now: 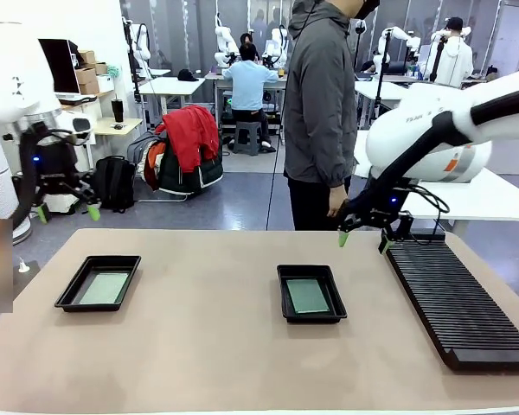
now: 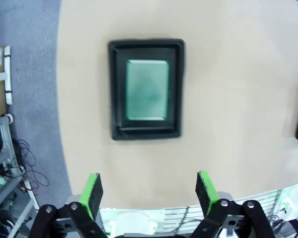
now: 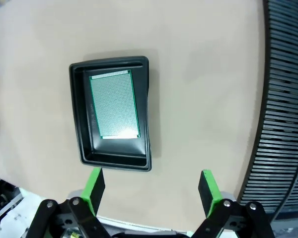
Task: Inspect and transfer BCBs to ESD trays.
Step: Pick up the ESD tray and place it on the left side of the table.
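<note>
Black glossy trays (image 1: pixel 67 298) hold flat green boards (image 1: pixel 307 296); both end effectors (image 1: pixel 363 239) gape empty.

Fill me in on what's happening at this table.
Nothing is being handled right now. Both trays, the left tray and the middle tray, each hold a green board. The left gripper and right gripper hang open and empty above the table. A person stands behind, near the rack.
</note>
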### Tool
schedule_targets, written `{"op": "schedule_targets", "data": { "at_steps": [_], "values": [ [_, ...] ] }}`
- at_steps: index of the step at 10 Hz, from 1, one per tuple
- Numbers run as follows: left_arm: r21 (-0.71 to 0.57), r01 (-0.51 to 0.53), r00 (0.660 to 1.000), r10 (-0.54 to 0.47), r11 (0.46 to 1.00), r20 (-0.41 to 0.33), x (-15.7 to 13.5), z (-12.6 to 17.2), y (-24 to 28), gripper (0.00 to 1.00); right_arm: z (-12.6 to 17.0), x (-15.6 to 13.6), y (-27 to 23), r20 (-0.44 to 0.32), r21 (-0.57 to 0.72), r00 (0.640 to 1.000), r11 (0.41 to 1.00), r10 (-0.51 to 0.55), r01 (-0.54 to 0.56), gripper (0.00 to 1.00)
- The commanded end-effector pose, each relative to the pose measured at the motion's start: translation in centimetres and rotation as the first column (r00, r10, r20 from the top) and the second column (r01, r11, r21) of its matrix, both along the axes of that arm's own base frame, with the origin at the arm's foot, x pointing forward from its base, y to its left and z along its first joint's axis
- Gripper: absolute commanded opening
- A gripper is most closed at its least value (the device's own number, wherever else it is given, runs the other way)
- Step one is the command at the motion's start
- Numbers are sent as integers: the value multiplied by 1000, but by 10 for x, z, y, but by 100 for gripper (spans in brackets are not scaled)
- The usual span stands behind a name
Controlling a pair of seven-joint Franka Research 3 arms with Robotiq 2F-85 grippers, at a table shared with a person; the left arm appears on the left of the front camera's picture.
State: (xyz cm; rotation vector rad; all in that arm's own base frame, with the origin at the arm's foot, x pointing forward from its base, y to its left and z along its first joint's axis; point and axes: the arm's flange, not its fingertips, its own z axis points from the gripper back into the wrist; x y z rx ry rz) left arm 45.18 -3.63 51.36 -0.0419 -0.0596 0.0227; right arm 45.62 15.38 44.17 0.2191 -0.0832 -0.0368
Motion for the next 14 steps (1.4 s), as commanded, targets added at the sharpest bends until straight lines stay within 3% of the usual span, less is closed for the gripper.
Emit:
{"op": "schedule_targets", "data": {
  "at_steps": [1, 5, 10, 12, 14],
  "values": [
    [-28, -54, 999, 54, 998, -2, -22, 4, -42, 100, 4, -13, -35, -12, 135, 999, 990, 31, -29, 100],
    [-48, -82, 997, 83, 995, 10, -41, 10, -151, 100, -1, -13, -89, -9, 311, 997, 947, 83, -76, 100],
    [2, -73, 996, 73, 997, 45, -54, -4, -273, 100, -23, -7, -148, -5, 452, 993, 886, 115, -101, 100],
    [4, -78, 996, 78, 997, 54, -51, -13, -310, 100, -30, -9, -168, -1, 484, 992, 868, 126, -110, 100],
    [23, -77, 995, 75, 997, 62, -44, -23, -346, 100, -24, -11, -151, -11, 419, 994, 903, 109, -95, 100]
  ]
}}
